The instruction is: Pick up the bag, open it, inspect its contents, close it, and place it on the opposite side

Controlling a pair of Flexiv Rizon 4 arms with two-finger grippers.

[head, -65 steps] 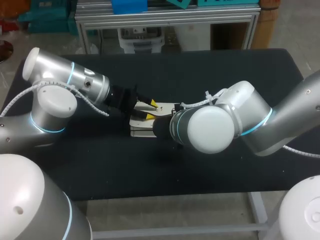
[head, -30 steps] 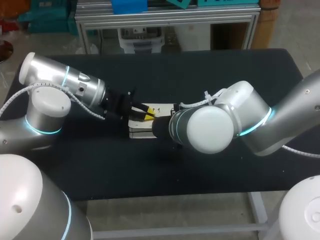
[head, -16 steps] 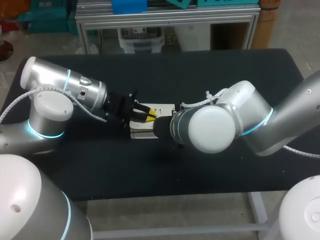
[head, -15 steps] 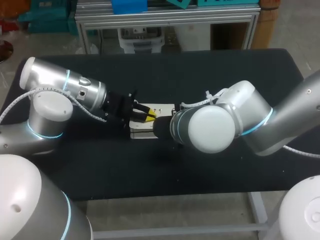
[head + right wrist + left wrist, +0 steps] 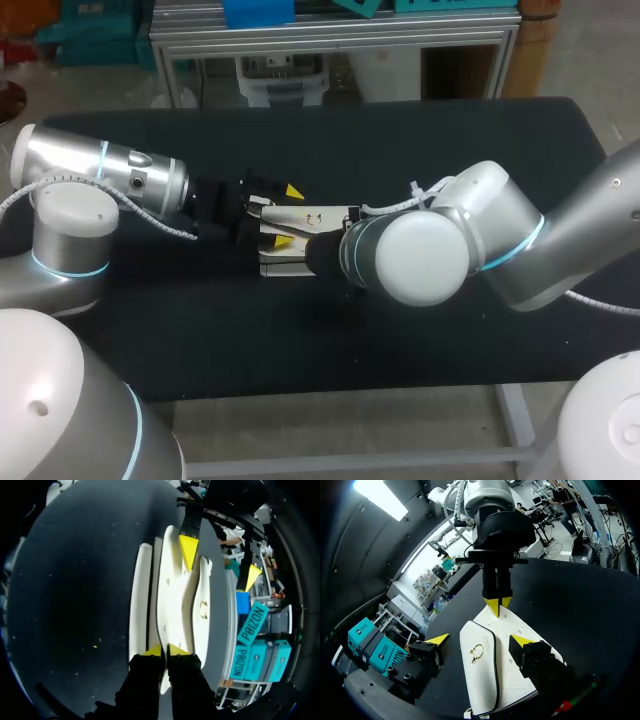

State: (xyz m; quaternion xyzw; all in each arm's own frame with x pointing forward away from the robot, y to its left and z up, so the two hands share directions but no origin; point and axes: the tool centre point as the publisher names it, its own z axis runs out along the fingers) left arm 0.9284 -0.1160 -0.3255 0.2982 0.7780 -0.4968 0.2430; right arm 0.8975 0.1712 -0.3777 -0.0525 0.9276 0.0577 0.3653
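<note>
One black table (image 5: 420, 140), filling the middle of the head view from side to side. Broad dark surface showing across the upper right and along the lower part of the frame, with the far edge running along the top.

Two silver arms: left arm (image 5: 95, 180) entering from the left edge of the frame, right arm (image 5: 440, 245) entering from the right edge and reaching to the centre. Bulky wrist of the right arm covering the lower right corner of the bag.

One white bag (image 5: 300, 217) on the table at the centre of the frame, well away from every table edge (a single gold clasp (image 5: 477, 652) on its flap).

Released and spread wide at the bag's left end: left gripper (image 5: 288, 215), one yellow tip over the white flap, the other out beside the bag above the dark surface and apart from it.

Clenched on the bag's opposite end: right gripper (image 5: 164, 651), yellow tips close together with the thin white rim pinched between them. Two grippers in all, facing each other along the bag's length.
</note>
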